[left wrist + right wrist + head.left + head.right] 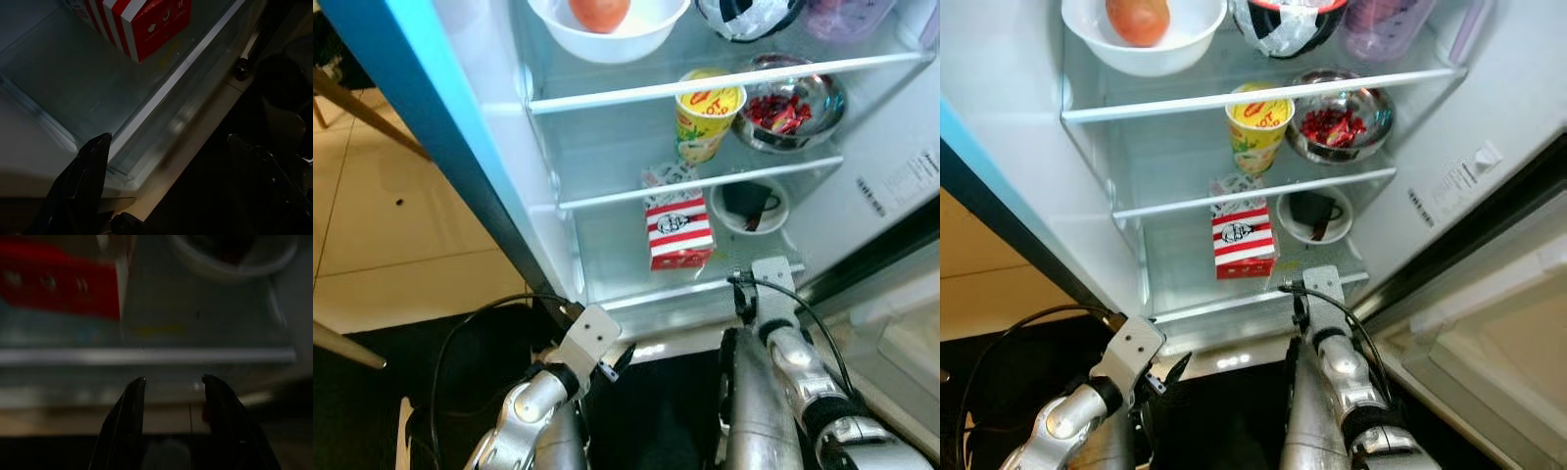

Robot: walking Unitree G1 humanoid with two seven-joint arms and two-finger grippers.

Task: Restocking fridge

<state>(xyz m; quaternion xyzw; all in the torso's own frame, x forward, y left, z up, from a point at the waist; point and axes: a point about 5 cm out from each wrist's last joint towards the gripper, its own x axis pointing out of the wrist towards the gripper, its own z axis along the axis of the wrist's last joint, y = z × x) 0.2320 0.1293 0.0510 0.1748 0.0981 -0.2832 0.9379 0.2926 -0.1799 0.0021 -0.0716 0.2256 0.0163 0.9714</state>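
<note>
The fridge stands open before me. On its lowest glass shelf (607, 250) sits a red-and-white striped box (678, 230), with a small white bowl (751, 206) holding something dark beside it. In the left wrist view, my left gripper (168, 138) is open and empty just outside the shelf's front edge, with the striped box (146, 24) beyond it. My right gripper (173, 379) is also open with nothing between its fingers, low in front of the same shelf edge. Both silver arms, left (543, 392) and right (783, 352), reach up from below.
A yellow cup (708, 113) and a steel bowl of red pieces (788, 108) are on the middle shelf. Above are a white bowl (636, 34) with a red-orange fruit (599, 12) and wrapped items. The blue door edge (431, 127) is at left, tiled floor (391, 225) beyond.
</note>
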